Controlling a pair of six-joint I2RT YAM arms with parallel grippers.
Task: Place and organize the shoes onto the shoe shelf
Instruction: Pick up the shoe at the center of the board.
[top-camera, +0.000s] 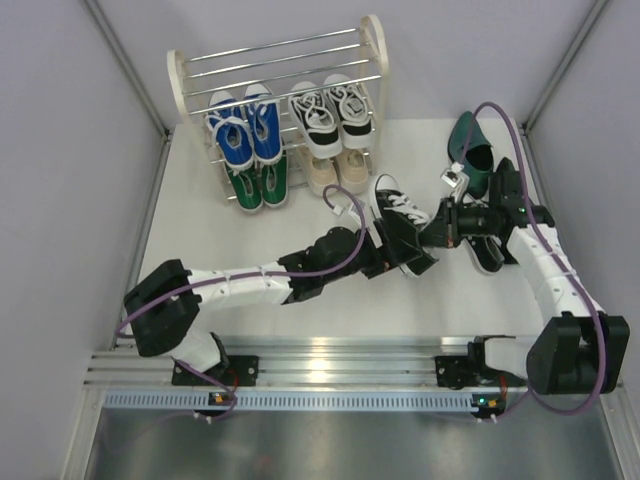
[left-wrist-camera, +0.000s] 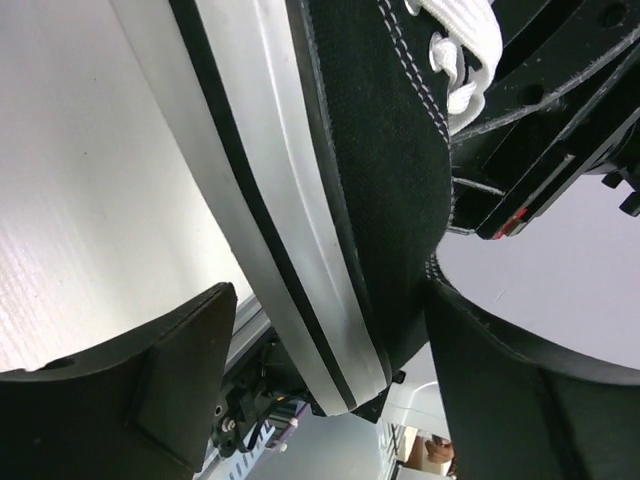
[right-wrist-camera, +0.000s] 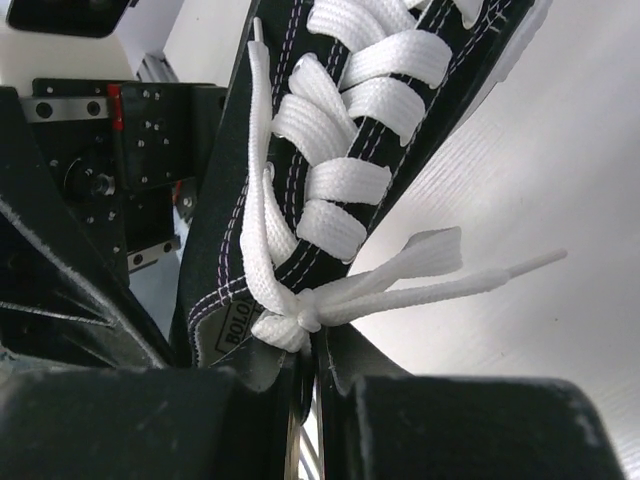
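the black sneaker (top-camera: 400, 218) is lifted off the table (top-camera: 300, 310), in the middle between the two arms and close to the shoe shelf (top-camera: 372, 60). the right gripper (right-wrist-camera: 310, 390) is fully closed and pinches the thin canvas edge at the shoe's opening, just beside the knot of the laces (right-wrist-camera: 340, 150). the left gripper (left-wrist-camera: 330, 310) is spread wide with one finger on each side of the shoe's body. it does not clamp the shoe, though one pad may already touch the canvas; this view is too close to be sure.

i judge this shoe to be light and not fragile. the canvas upper is soft and folds under pressure, so a pinch on the opening alone lets the shoe swing. the rubber sole (left-wrist-camera: 290, 200) is stiffer and gives good friction. the better hold is across the sides, low, near the sole, where the shape keeps. the loose lace ends could catch on the shelf rods.

the shoe is black canvas with light stitching, flat white laces tied in a bow, and a white sole edge with a thin black stripe.
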